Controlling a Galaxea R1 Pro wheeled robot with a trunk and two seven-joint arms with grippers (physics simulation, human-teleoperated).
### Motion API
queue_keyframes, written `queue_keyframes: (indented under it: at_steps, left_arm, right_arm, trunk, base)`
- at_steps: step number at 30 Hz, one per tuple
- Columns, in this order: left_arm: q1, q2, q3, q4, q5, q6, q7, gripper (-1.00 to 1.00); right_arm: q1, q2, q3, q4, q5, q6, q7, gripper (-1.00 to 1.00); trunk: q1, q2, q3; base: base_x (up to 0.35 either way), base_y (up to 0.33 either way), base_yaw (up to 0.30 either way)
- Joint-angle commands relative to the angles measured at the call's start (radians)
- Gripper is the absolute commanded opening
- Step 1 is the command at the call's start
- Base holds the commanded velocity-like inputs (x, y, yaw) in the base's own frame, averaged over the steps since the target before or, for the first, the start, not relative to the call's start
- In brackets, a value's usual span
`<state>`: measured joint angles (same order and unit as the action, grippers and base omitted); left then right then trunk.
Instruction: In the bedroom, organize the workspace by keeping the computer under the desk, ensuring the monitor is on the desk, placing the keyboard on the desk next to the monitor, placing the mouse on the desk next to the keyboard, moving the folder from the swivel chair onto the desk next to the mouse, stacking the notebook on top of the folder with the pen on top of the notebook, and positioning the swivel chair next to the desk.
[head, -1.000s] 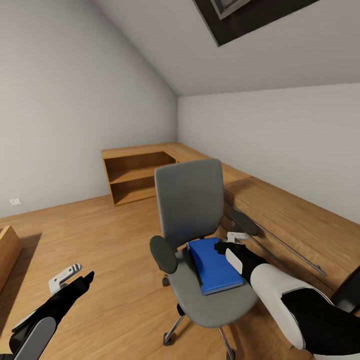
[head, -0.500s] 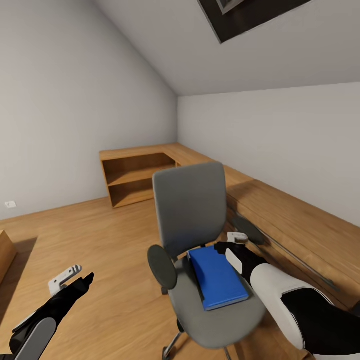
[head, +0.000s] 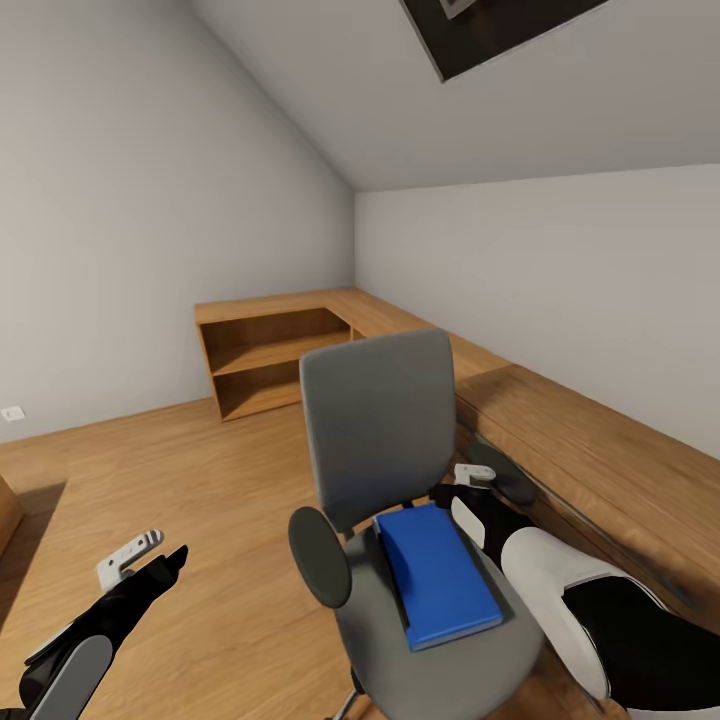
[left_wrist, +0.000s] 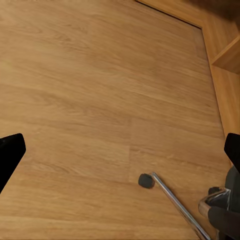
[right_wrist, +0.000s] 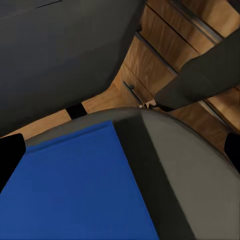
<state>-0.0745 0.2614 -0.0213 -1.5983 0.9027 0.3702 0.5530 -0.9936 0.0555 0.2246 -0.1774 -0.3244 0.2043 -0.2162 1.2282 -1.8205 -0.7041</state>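
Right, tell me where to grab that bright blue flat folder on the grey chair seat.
Grip the bright blue flat folder by its right long edge, beside the right gripper. It lies flat on the grey swivel chair seat, so slide one finger beneath that edge, coming from the right side.

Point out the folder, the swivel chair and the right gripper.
folder (head: 438, 574), head view, middle of its blue cover.
swivel chair (head: 378, 425), head view, centre of the grey backrest.
right gripper (head: 452, 490), head view, between its fingertips, over the seat's right edge beside the folder.
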Motion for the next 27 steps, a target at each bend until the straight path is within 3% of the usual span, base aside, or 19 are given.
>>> queue_keyframes:
  at_steps: [1, 8, 27]
  left_arm:
    - [-0.001, 0.001, -0.002, -0.001, 0.008, 0.001, 0.008, 1.0]
    - [-0.001, 0.001, -0.002, -0.002, 0.009, 0.0, 0.008, 1.0]
    - [-0.001, 0.001, -0.002, -0.002, 0.01, 0.0, 0.008, 1.0]
  right_arm:
    - [0.0, 0.0, 0.009, -0.002, -0.008, 0.006, -0.006, 1.0]
    - [0.0, 0.0, 0.009, -0.002, -0.008, 0.007, -0.006, 1.0]
    - [0.0, 0.0, 0.009, -0.002, -0.007, 0.007, -0.006, 1.0]
  trunk:
    - [0.0, -0.001, -0.001]
    - [0.0, -0.001, -0.001]
    - [0.073, -0.134, -0.061]
  base:
    - [0.014, -0.002, 0.0]
    - [0.005, -0.001, 0.0]
    - [0.0, 0.0, 0.0]
